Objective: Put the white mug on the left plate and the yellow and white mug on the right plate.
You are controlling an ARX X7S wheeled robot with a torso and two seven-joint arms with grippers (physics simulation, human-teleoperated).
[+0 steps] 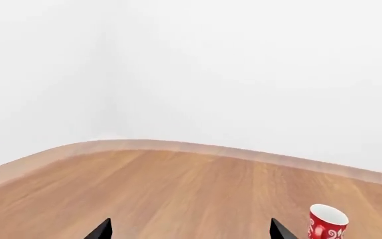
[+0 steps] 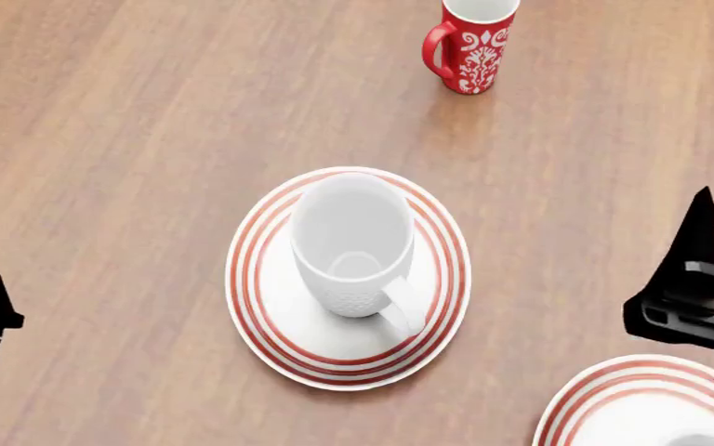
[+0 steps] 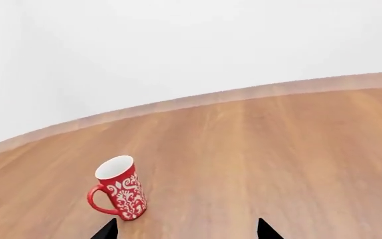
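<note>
While the white mug [image 2: 353, 246] stands upright on the left plate [image 2: 257, 279], its mouth shows nothing inside, and its handle points toward the robot and a little to the right. That plate lies flat on the wooden tabletop [image 2: 122, 111], its red rings showing all round the mug. Farther back, a red mug [image 2: 471, 45] with a white pattern stands on the bare wood, well apart from the plate; its top is cut off in the head view, but the right wrist view shows its white inside with nothing in it.

Only part of the right plate [image 2: 605, 400] shows at the lower corner of the head view, the rest cut off by the edge. A pale bit at the very bottom edge there is too cropped to make out, so the yellow and white mug cannot be placed from these views.

Both wrist views show two dark fingertips set wide apart. The left claw [image 1: 189, 230] holds nothing and touches nothing. The right claw [image 3: 187, 230] is likewise spread and bare, with the red mug well out ahead of it.
</note>
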